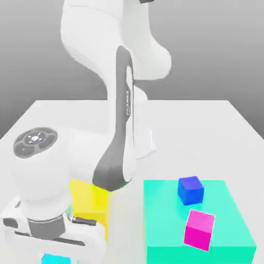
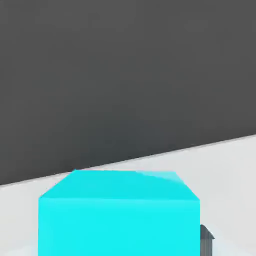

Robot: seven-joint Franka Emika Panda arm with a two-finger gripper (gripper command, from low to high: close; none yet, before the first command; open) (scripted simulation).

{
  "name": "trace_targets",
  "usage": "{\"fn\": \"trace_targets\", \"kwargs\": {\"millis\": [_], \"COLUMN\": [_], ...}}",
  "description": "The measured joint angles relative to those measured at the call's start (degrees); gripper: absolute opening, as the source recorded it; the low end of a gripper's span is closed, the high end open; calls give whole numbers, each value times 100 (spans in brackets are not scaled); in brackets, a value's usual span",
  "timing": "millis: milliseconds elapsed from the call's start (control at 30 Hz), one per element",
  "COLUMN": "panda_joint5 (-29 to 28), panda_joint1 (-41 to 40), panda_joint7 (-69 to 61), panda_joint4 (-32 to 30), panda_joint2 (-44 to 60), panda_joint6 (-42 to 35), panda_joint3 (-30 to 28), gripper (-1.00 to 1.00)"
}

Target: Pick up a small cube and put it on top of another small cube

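The hand view has a cyan cube (image 2: 119, 212) close under the gripper; I cannot tell its grip. The exterior view adds a yellow block (image 1: 93, 205), plus blue (image 1: 191, 189) and magenta (image 1: 199, 230) cubes on a teal slab (image 1: 227, 247).

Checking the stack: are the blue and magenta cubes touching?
Apart. The exterior view shows teal platform surface between the blue cube and the magenta cube.
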Motion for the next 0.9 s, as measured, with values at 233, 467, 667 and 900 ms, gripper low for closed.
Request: {"fn": "trace_targets", "kwargs": {"millis": [233,467,667,900], "panda_joint5": [-170,-335,-506,-592], "panda_joint1": [614,1542,1973,1987], "panda_joint7": [-219,-486,-644,-594], "panda_joint4": [-798,-1660,-2343,-2592], "panda_joint2": [-1427,-2875,-3758,-3175], "panda_joint6": [-624,-1187,-1359,-529], "panda_joint3": [585,1117,1580,1637], "gripper": [-100,-100,-100,100]}}
